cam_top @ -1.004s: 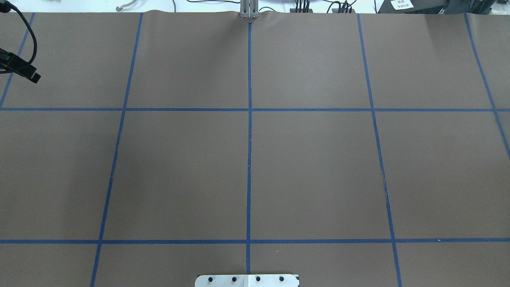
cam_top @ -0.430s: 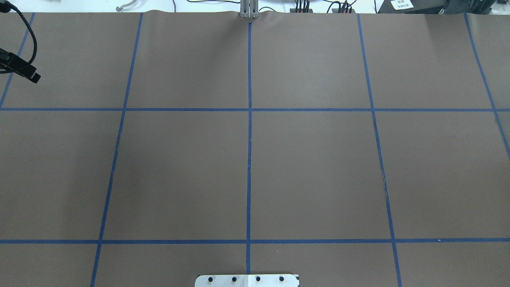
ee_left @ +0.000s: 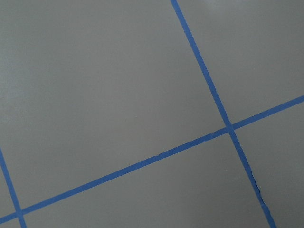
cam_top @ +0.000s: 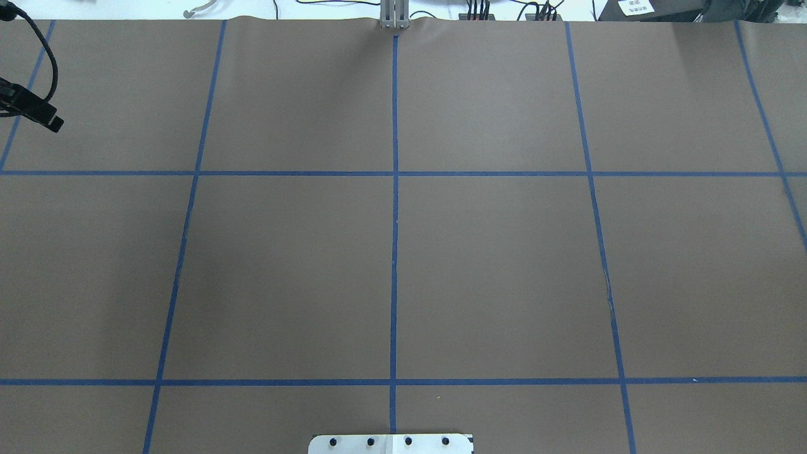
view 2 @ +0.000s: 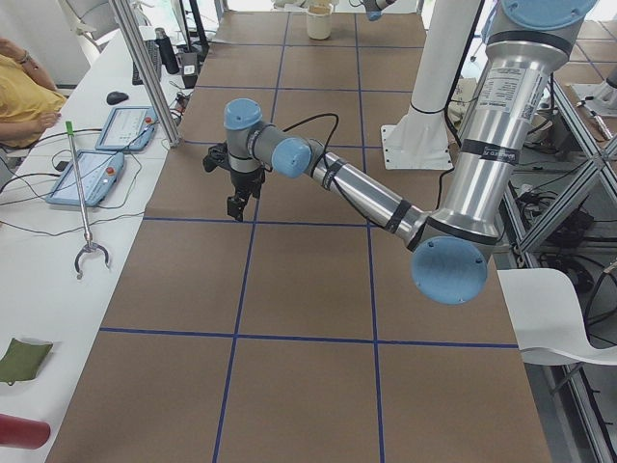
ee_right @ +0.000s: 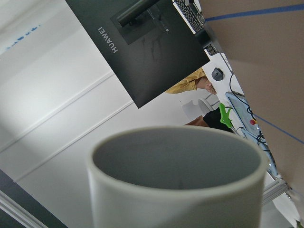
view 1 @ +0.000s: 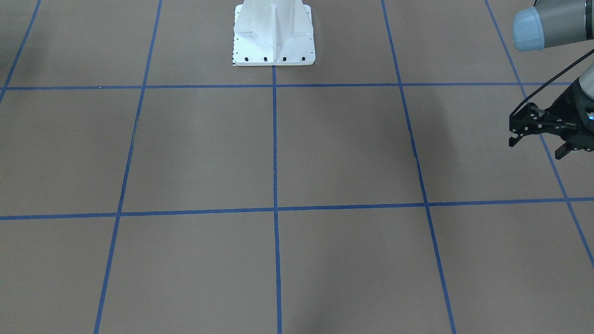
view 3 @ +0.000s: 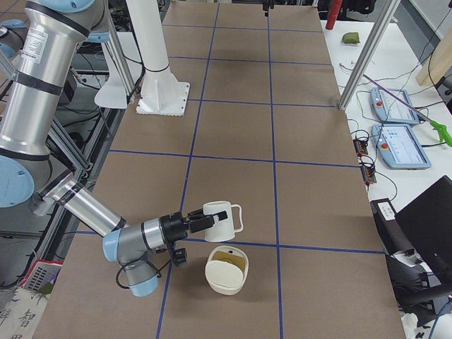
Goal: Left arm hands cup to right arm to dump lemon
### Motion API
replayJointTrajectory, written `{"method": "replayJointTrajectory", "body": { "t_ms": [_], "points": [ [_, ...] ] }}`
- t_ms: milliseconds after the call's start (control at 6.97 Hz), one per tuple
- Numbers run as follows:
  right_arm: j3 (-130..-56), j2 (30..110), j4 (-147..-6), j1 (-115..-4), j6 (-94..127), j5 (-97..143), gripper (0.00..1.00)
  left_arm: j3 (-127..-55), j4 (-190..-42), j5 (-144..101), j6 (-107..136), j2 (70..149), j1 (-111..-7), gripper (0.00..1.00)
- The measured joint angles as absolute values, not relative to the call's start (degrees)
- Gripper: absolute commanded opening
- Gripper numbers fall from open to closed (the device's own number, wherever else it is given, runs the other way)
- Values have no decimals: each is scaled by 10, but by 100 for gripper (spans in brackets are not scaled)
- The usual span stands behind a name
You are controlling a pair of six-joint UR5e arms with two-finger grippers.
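The white cup [view 3: 222, 217] is held off the table, tipped on its side, mouth towards the table's end, at my right gripper [view 3: 200, 222]. It hangs just above a white bowl [view 3: 214, 280] with a yellowish thing [view 3: 227, 259] in it. In the right wrist view the cup's rim [ee_right: 175, 190] fills the lower frame; its grey inside looks empty and no fingers show. My left gripper [view 1: 538, 147] is open and empty, above the table at its far left end. It also shows in the exterior left view [view 2: 236, 205], pointing down.
The brown table [cam_top: 492, 265] has a blue tape grid. The white robot base [view 1: 274, 32] stands at the middle of one long edge. Two teach pendants [view 3: 399, 131] and cables lie on the white bench beside the table. An operator in yellow [view 2: 19, 96] sits there.
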State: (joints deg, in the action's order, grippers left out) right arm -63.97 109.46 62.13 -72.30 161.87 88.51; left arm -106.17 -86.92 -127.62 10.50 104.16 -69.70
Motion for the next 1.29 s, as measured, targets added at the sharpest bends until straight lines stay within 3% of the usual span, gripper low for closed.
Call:
{"method": "replayJointTrajectory", "body": {
  "t_ms": [574,1291],
  "points": [
    [-653,1097,592,-746,1237,1037,0,-1061,-869,-1276,105,1040,-697,100],
    [-786,1099,318,-944,771,1304,0,-1062,-869,-1278,105,1038,-696,100]
  ]
}}
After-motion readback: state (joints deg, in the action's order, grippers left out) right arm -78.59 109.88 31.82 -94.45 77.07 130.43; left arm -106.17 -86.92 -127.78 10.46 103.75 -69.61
